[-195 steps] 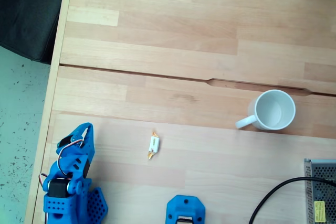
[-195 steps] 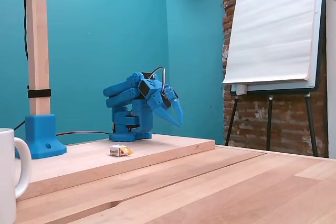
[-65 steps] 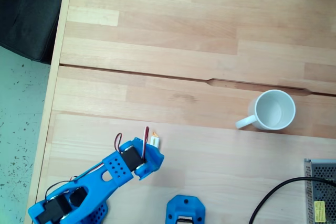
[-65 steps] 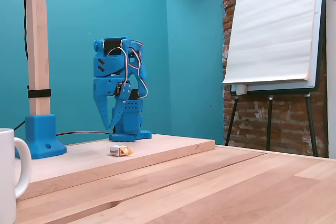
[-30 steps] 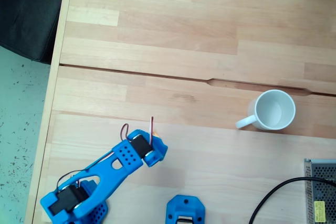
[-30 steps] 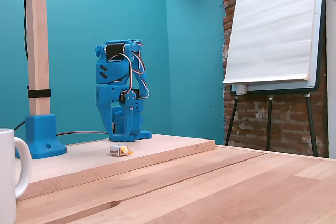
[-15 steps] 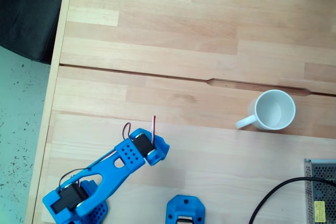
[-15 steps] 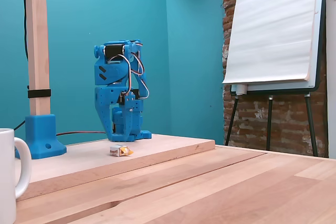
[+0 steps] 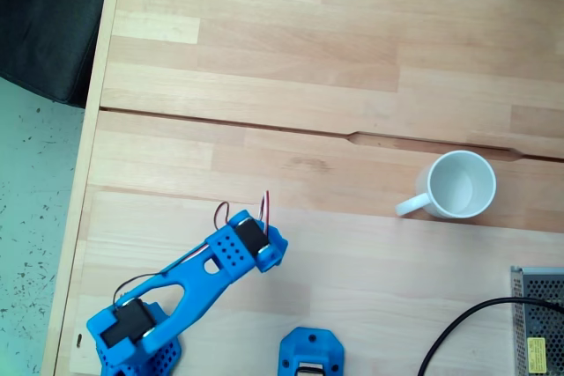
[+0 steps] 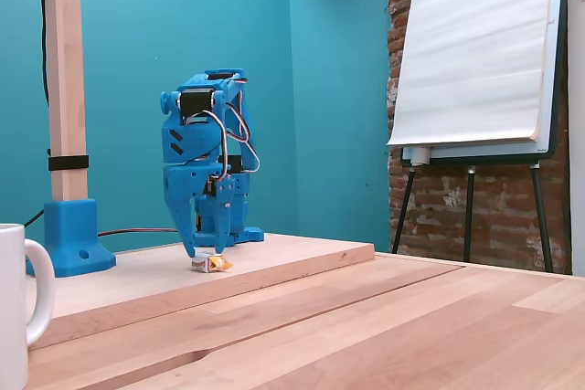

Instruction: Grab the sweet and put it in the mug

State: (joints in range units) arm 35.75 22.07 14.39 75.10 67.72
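the tool (image 10: pixel 205 250) points straight down over the sweet (image 10: pixel 210 264), its tips just above or touching it in the low fixed view. whether the fingers are parted or closed cannot be told from these angles. in the top-down fixed view the blue arm (image 9: pixel 198 277) covers the spot where the sweet lies.

the likely trouble is a missed or glancing pinch: the sweet is tiny, so if the tips come down slightly off centre they may nudge it along the smooth worktop (image 9: pixel 352 270) or catch only a twisted wrapper end, which could slip free on the way to the mug (image 9: pixel 459 185). the mug stands well apart, off to the right in the top-down fixed view, so a weak hold would have plenty of travel in which to fail.

the sweet is a small white block with a yellow-orange wrapper end showing, lying flat on the raised wooden board.
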